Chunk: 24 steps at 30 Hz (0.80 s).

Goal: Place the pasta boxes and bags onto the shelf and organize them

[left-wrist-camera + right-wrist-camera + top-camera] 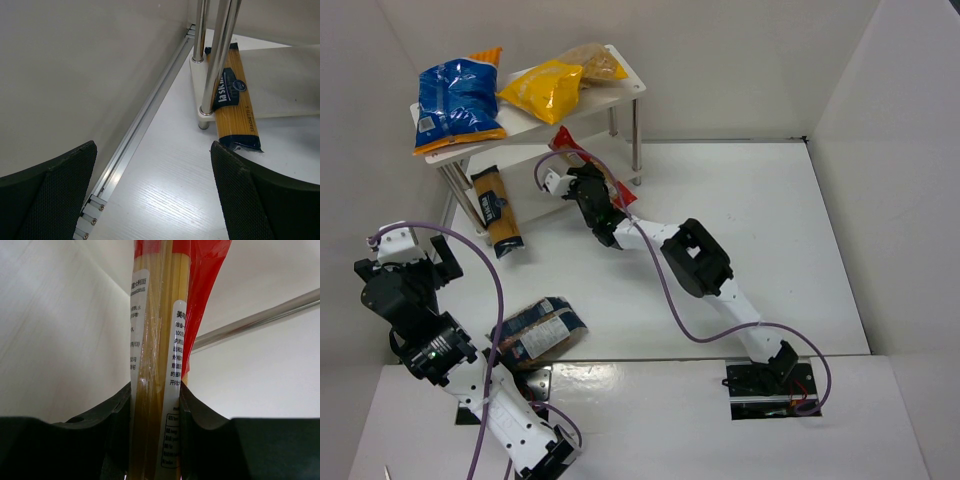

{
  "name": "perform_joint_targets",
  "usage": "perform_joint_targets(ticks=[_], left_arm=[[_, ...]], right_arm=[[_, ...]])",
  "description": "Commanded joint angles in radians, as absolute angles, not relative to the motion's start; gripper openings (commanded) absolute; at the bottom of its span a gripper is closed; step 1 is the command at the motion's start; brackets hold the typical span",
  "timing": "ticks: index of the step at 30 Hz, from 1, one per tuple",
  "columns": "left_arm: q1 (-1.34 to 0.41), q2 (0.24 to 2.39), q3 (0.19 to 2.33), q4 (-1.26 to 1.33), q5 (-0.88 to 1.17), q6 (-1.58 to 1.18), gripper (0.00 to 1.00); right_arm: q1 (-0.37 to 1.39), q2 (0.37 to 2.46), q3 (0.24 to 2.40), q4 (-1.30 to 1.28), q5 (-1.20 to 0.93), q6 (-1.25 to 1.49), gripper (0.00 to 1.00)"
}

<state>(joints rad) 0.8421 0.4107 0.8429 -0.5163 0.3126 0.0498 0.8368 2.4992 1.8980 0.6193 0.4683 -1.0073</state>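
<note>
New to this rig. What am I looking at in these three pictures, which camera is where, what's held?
Two robot arms are bolted at the near edge of a table. The wide picture comes from a fixed camera above and behind them. The other two come from a camera on each wrist, looking past its own fingers. The shelf, a white two-tier rack, carries a blue bag, a yellow bag and a tan bag on top. An amber spaghetti pack lies on its lower tier by the legs, one end sticking out. A dark-blue-and-clear bag lies on the table by the left arm. The right gripper is shut on a long red-and-clear packet at the shelf's lower tier. The left gripper is open and empty.
</note>
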Motion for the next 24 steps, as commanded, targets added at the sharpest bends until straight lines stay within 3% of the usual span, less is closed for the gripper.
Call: perform_joint_targets(ticks=[1,11,14,17,19,24], left_arm=[[0.850,0.414,0.836,-0.491,0.331,0.057,1.00],[0.850,0.414,0.836,-0.491,0.331,0.066,1.00],[0.850,0.414,0.836,-0.491,0.331,0.066,1.00],[0.850,0.414,0.836,-0.491,0.331,0.066,1.00],[0.850,0.414,0.836,-0.491,0.331,0.066,1.00],[0.850,0.414,0.836,-0.491,0.331,0.066,1.00]], right_arm=[[0.816,2.488,2.048,0.727,0.497,-1.005,0.00],[0.787,2.614,2.284,0.602,0.528,-0.985,0.05],[0.787,2.686,2.449,0.458,0.549,-0.937,0.08],[0.767,2.943,3.004,0.026,0.543,-0.833,0.10],[0.769,3.020,3.080,0.202,0.597,-0.976,0.11],[0.787,3.020,3.139,0.006,0.575,-0.911,0.13]])
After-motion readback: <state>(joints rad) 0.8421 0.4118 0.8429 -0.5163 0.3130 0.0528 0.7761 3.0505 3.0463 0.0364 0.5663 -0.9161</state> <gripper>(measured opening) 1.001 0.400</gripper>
